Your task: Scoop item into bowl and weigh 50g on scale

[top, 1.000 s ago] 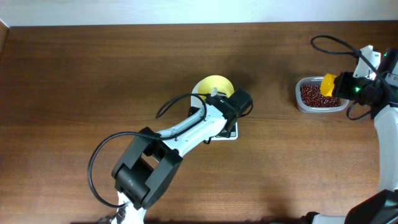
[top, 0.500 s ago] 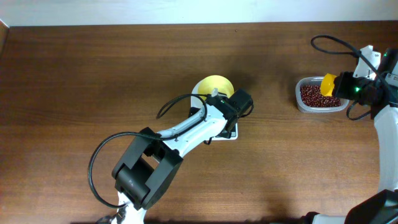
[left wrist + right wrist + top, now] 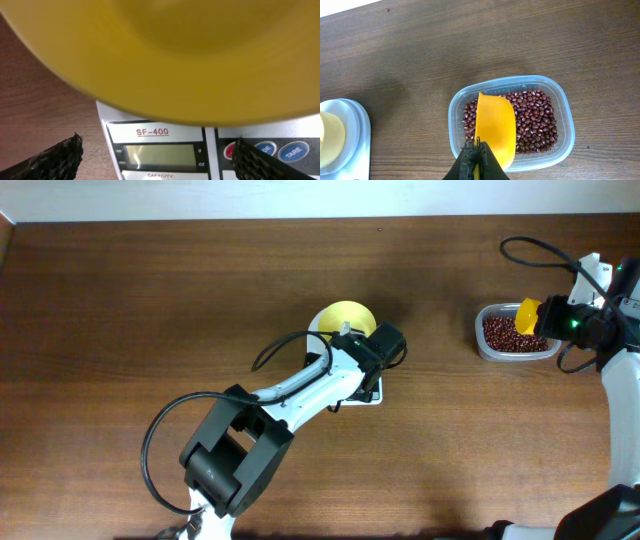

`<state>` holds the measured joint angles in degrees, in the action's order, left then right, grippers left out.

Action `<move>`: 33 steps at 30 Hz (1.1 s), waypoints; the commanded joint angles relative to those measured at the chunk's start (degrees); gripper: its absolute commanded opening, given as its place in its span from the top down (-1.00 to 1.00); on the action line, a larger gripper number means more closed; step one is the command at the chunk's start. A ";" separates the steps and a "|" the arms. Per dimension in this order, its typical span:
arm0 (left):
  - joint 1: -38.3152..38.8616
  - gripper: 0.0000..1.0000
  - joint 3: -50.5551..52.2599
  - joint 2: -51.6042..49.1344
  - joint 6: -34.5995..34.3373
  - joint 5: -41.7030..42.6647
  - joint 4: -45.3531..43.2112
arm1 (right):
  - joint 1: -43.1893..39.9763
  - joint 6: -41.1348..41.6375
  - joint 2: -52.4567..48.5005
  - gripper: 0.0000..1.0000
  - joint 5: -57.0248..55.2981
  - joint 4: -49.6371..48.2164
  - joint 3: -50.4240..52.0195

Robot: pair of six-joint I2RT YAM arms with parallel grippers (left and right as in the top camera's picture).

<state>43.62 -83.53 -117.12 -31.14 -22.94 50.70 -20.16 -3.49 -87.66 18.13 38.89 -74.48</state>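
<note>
a: where is the bowl (image 3: 175,50)?
b: on the scale (image 3: 160,132), mid-worktop (image 3: 150,300). the left fingers (image 3: 55,160) are spread wide at its display, holding nothing.
a: the right fingers (image 3: 477,162)?
b: clenched on the yellow scoop (image 3: 495,127), over the beans (image 3: 535,120) in the clear tub (image 3: 565,120).

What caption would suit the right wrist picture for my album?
Shut right gripper holds a yellow scoop over red-brown beans in a clear tub.
</note>
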 commanded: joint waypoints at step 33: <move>-3.17 -0.98 3.06 22.21 38.71 25.11 0.66 | -0.11 -0.79 -0.15 0.92 0.72 -0.22 -1.18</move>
<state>43.05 -80.88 -98.63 4.05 -3.33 51.31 -20.16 -3.57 -87.66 18.13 38.87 -74.48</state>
